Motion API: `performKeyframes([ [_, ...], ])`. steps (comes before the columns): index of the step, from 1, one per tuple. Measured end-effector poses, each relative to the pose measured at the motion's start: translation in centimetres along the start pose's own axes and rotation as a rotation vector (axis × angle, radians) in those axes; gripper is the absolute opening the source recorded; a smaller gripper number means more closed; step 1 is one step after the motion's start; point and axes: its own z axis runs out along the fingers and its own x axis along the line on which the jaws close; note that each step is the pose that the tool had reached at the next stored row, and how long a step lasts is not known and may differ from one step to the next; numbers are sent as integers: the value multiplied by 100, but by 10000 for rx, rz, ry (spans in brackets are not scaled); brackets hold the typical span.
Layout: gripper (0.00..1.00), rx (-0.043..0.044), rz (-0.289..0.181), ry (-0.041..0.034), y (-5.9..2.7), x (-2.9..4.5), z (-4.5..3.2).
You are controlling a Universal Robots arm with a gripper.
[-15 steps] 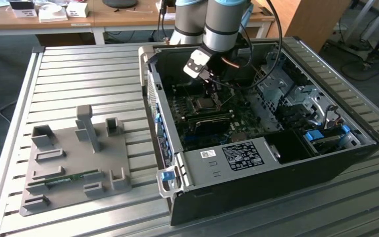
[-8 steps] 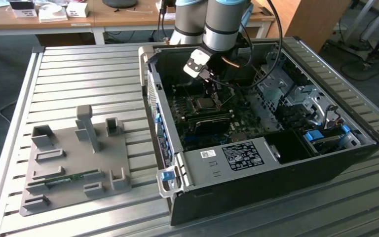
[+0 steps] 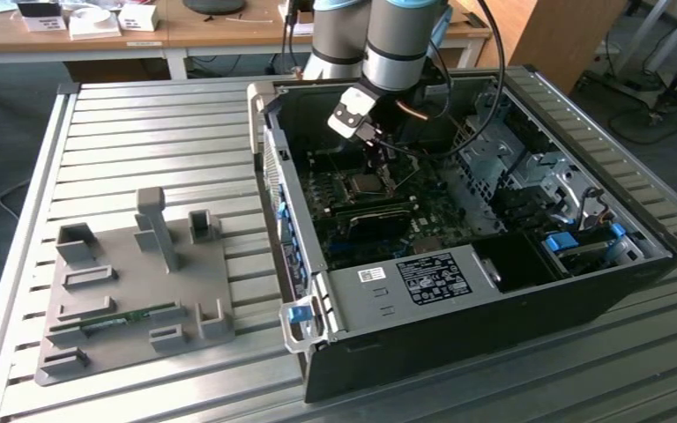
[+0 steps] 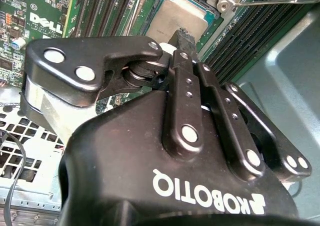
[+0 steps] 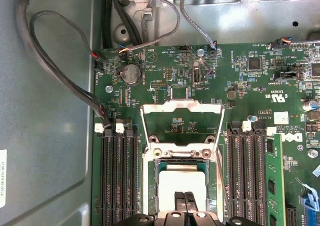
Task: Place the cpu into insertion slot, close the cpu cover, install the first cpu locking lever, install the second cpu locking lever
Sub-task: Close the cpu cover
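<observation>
Ribbed metal tabletop carries the whole job, with wooden desks behind it. At the exterior view's left lies a grey fixture plate holding a green memory stick. Toward the exterior view's right stands the open computer case, and the arm reaches down into it over the green motherboard. In the first wrist view the cpu lies flat inside the insertion slot, between two banks of long black memory slots. The cpu cover is swung fully open and stands tilted up off the board, away from the chip, so it is not yet closed. I judge the cpu light, stiff and thin. Its smooth metal top would be slippery under a pad, and the pin field beneath it is easily damaged, so it wants holding by two opposite edges and no sideways drag. The cover looks like springy sheet metal, best pushed at its free edge, far from the hinge. The gripper has its fingers drawn together, with no gap showing and nothing visible between them. The tips hang right over the cpu's top face, and whether they press on it I cannot tell. In the second wrist view a thin metal lever rod runs beside the socket corner.
</observation>
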Motion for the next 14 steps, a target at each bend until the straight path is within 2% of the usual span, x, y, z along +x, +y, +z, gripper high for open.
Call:
performKeyframes([
  [7, 11, 0, 0, -1, 1, 1, -28],
  [14, 11, 0, -1, 0, 6, 6, -133],
])
